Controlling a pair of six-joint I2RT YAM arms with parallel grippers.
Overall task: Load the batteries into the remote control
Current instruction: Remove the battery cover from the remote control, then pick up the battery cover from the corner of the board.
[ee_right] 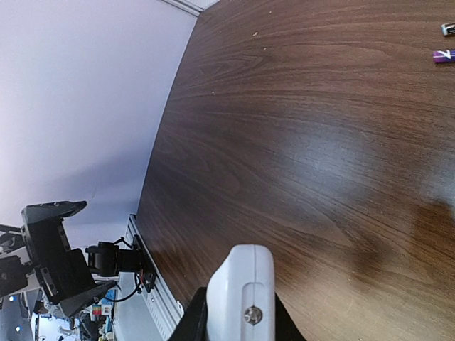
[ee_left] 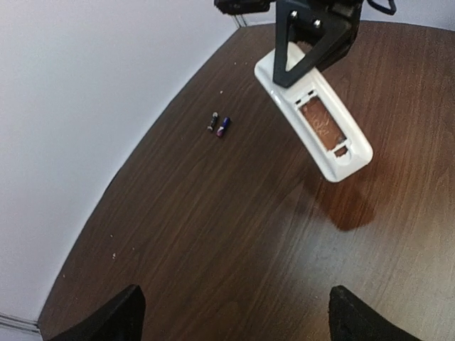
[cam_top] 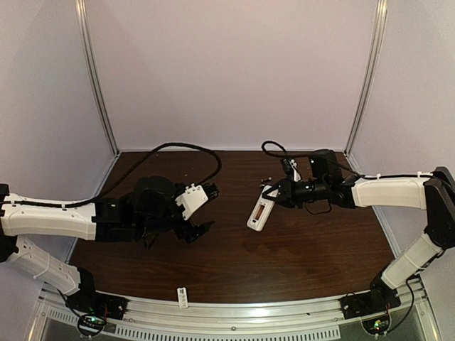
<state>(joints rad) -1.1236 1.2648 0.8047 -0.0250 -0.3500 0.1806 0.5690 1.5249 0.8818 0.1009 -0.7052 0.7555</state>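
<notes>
The white remote control [cam_top: 259, 213] is held by one end in my right gripper [cam_top: 272, 197], tilted above the table with its open, empty battery bay facing up. In the left wrist view the remote [ee_left: 323, 131] casts a shadow on the wood. The two batteries [ee_left: 219, 125] lie side by side on the table beyond the remote, also seen in the top view [cam_top: 267, 178] and at the right wrist view's edge [ee_right: 443, 55]. In the right wrist view the remote's end [ee_right: 242, 295] sits between my fingers. My left gripper [cam_top: 206, 211] is open and empty, left of the remote.
The dark wooden table [cam_top: 234, 270] is walled by pale panels at the back and sides. A small white tag [cam_top: 183, 296] sits on the metal front rail. A black cable [cam_top: 192, 148] loops over the left arm.
</notes>
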